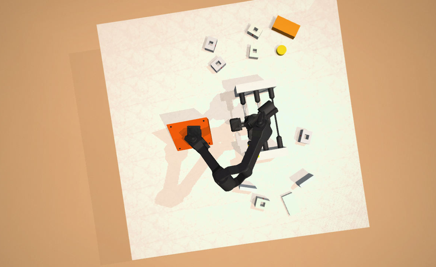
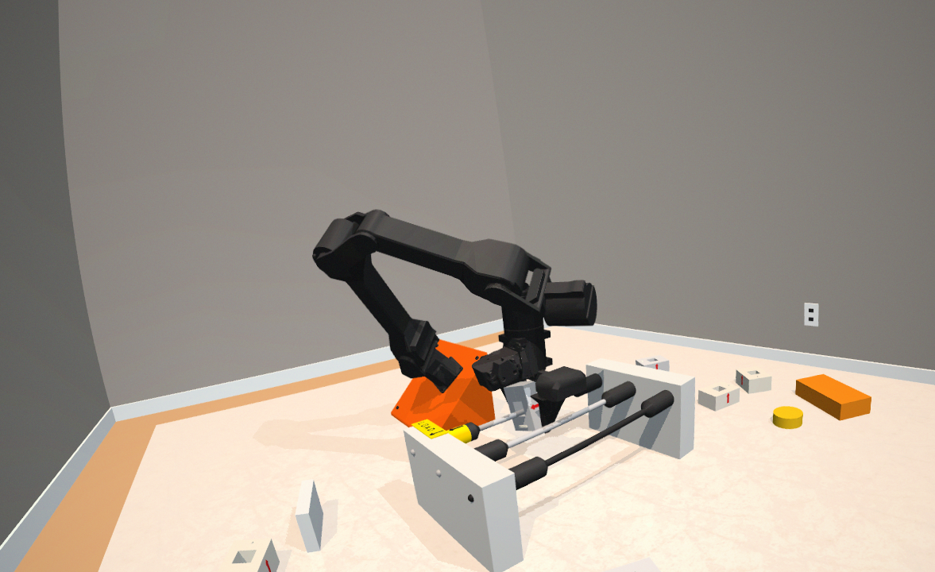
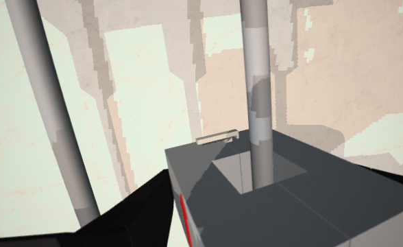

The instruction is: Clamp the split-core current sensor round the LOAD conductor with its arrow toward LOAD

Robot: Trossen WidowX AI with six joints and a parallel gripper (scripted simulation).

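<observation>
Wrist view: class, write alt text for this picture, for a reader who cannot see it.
A grey block-shaped current sensor encircles a smooth grey metal rod through its square opening, between black gripper fingers. A second grey metal rod runs outside it, left in the picture.

Plain grey walls (image 2: 670,142) meet in corners; pale blue-white skirting (image 2: 243,381) along their foot. White outlet plate (image 2: 811,314), two dark sockets, low on one wall. Tan floor (image 1: 40,132) (image 2: 65,512) surrounds a pale, faintly veined square surface (image 1: 146,216) (image 2: 776,497) (image 3: 23,154). Warm light, overlapping shadows
</observation>
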